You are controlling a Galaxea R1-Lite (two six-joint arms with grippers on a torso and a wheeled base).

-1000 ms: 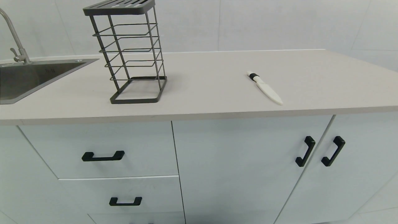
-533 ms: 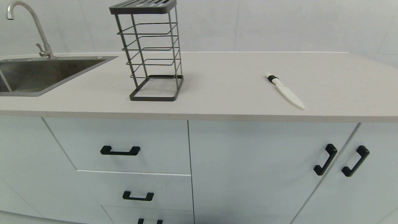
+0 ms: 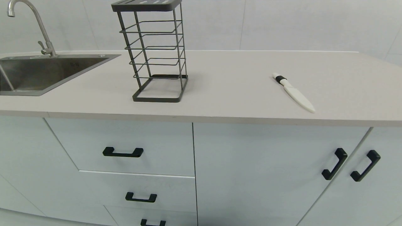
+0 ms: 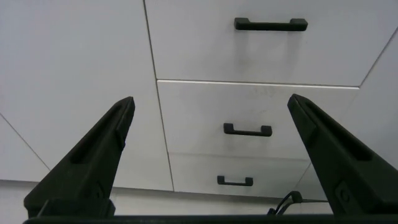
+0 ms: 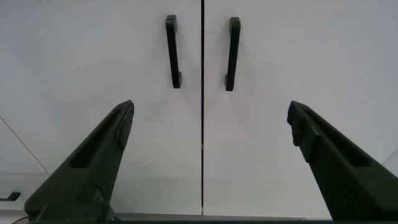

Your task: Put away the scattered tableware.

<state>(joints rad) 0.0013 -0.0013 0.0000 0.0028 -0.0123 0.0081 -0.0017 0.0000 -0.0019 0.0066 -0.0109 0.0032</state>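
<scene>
Black fingers of the left gripper (image 4: 211, 102) are being held spread before the drawers (image 4: 186, 50), those of the right gripper (image 5: 210, 107) likewise before the cabinet doors (image 5: 280, 143). Beyond, the white knife (image 3: 293, 92) is being borne flat near the front edge of the countertop (image 3: 235, 78), well apart from the wire rack (image 3: 154, 53). Farther left, the sink (image 3: 62, 56) is being overhung by the faucet (image 3: 46, 47).

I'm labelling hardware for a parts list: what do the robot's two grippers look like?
Both the left gripper and the right gripper have two matte black fingers, long flat-sided wedges tapering to blunt tips. A thin dark cable loops near the left one's base. No printed markings can be made out.
</scene>
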